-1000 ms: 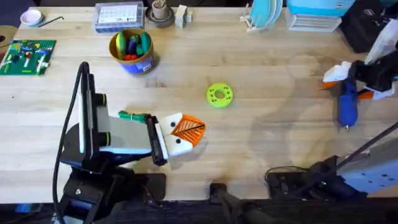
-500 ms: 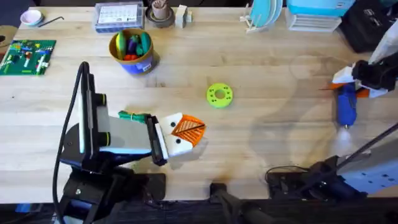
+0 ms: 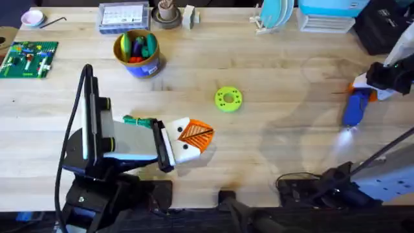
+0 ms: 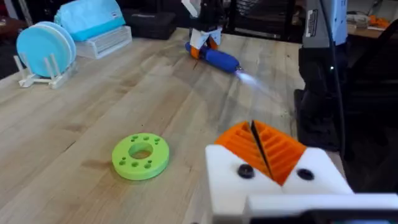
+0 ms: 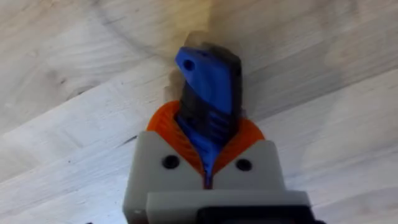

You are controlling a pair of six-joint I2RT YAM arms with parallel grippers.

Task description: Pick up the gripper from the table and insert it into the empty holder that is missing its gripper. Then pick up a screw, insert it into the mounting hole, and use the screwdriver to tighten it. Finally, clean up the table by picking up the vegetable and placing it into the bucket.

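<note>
My left gripper lies low over the table's front middle, shut, its cream-white holder blocks both carrying orange ribbed gripper wedges pressed together. A dark screw sits in each block's face. The slender green vegetable lies right beside the left arm's wrist. At the far right, my right gripper is shut on the blue screwdriver, gripping its upper end; its tip slants down toward the table and throws a glow there. The blue bucket with a yellow rim stands at the back left, holding several toys.
A bright green round disc lies mid-table. A green toy-brick baseplate is at the far left. A clear parts box, a brown dish, a plate rack and a blue-lidded box line the back edge.
The right gripper has shifted with the screwdriver, which now tilts more steeply, its tip a little further left. The left arm has not moved.
</note>
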